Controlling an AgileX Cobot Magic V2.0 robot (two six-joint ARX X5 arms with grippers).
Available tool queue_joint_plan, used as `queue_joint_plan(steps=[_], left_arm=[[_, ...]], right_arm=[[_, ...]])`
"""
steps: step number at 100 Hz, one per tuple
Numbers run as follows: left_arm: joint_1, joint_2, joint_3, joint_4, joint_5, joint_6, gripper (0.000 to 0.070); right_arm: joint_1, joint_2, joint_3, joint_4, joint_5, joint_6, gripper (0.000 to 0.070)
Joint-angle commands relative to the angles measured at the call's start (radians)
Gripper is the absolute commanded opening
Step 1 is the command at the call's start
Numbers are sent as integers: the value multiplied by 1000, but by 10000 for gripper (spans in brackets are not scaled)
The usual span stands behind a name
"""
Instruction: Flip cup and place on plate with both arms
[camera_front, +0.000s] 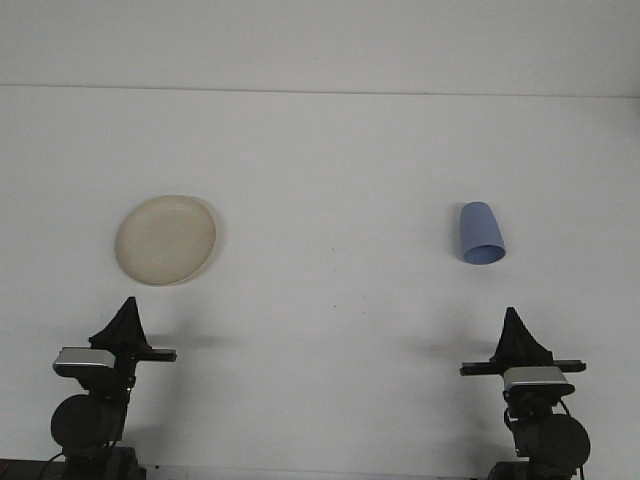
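The smooth, pale blue plastic cup (482, 234) lies on its side on the right half of the table, its tapered body narrowing toward the far end and its round open mouth turned toward the camera and a little to the right. Its surface looks matte, with a soft shadow pooled just beneath it. Nothing touches it.

Well apart from it, on the left half of the table, sits the round, shallow cream-coloured plate (165, 240). It has a gently raised rim and a slightly glossy, uniform face, and it lies flat with nothing on it.

Both rest on the plain white table (330, 160), a smooth, even surface that meets a paler wall along a faint horizontal line at the back.

At the near edge, the left gripper (129, 312) rises as a dark, pointed wedge above a silver-grey block and a black rounded joint, standing near the plate but short of it. The right gripper (514, 323) mirrors it below the cup, likewise short of it. Each one's black fingers appear pressed together into a single tip, with no gap visible, and neither has hold of anything.
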Motion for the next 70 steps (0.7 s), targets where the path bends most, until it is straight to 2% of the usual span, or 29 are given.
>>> queue_joint_plan(steps=[1,51,70], left_arm=[[0,-1,-20,11,2,-6,14],[0,-1,-20,11,2,-6,14],[0,-1,-20,11,2,-6,14]], right_arm=[[0,0,-2,10,3,7,0],[1,0,3,7,-5,7,0],[0,1,106,-148,-4,7,0]])
